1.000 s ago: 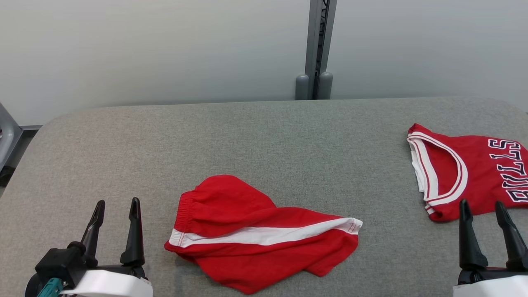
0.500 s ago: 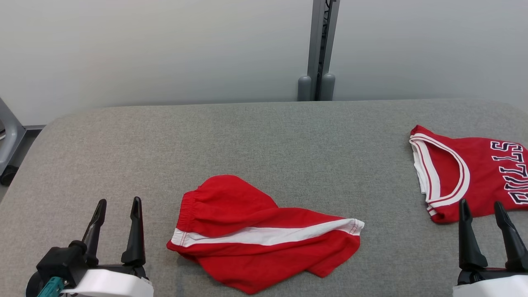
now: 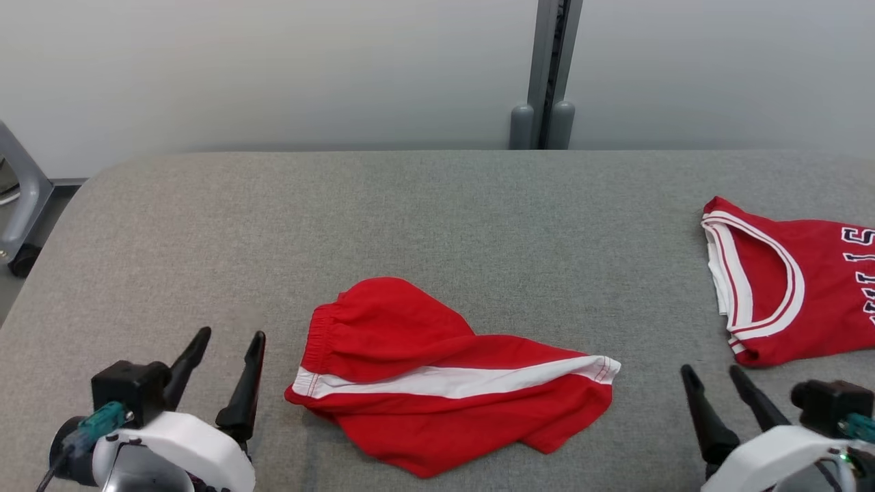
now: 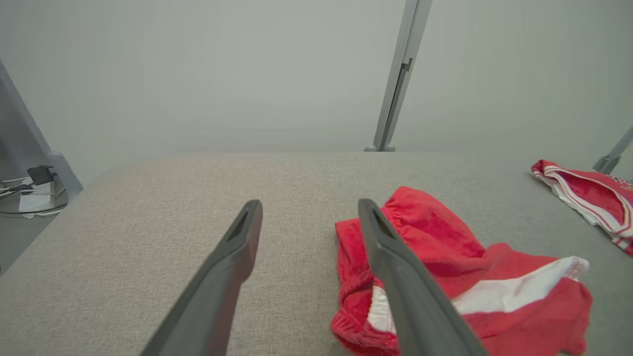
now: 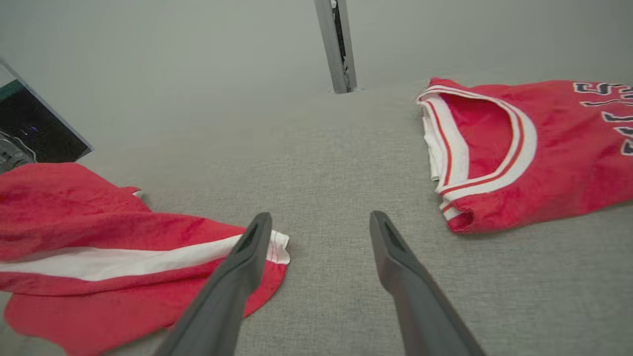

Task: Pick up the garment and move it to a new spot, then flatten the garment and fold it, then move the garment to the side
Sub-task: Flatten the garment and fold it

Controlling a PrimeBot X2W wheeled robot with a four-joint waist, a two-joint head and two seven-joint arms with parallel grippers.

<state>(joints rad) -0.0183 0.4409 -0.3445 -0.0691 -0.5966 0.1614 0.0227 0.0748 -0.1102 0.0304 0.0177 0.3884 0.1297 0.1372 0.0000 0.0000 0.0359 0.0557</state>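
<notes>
The red shorts point(image 3: 444, 383) lie rumpled on the grey bench point(image 3: 437, 225), toward its near edge, neither flat nor squarely folded.

The main risk, as I judge it, is a shallow pinch. The cloth is stacked in several loose layers, so a finger closing on the top 1 alone could let the rest sag, twist or slide free as it rises. A grip on the thick gathered waistband may hold better than 1 on the thin hem, so 2 uneven grips could leave the shorts hanging crooked. Fingertips driven too low could also catch the bench's woven cover and drag it.

The shorts look like soft, matte knit, limp and creased. They have a puckered elastic waistband, 1 broad white side stripe running slantwise to a stitched hem, and a loose lobe poking out below.

Just beside the waistband end sits the left end effector point(image 3: 231, 333), its 2 dark tapered fingers spread and holding nothing. Near the hem end the right end effector point(image 3: 710, 370) is likewise spread and empty.

Beyond that end, well apart from the shorts, a red jersey point(image 3: 806, 287) lies flatter, with a white-banded opening and dark lettering. A wide swing on that side could snag it.
</notes>
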